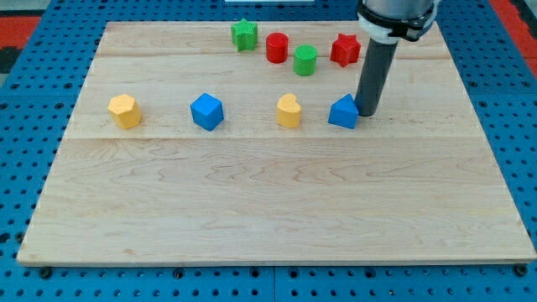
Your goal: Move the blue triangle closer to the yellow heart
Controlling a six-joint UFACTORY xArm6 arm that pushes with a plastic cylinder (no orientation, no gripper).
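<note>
The blue triangle (343,111) lies right of the board's middle, in its upper half. The yellow heart (289,111) sits a short gap to its left, at about the same height. My tip (367,112) rests on the board right against the triangle's right side; whether it touches cannot be told. The dark rod rises from there to the arm at the view's top.
A blue cube (206,111) and a yellow hexagon-like block (124,111) lie further left in the same row. Near the top edge are a green star (244,34), a red cylinder (277,47), a green cylinder (304,60) and a red star (345,49). The wooden board (268,201) lies on a blue pegboard.
</note>
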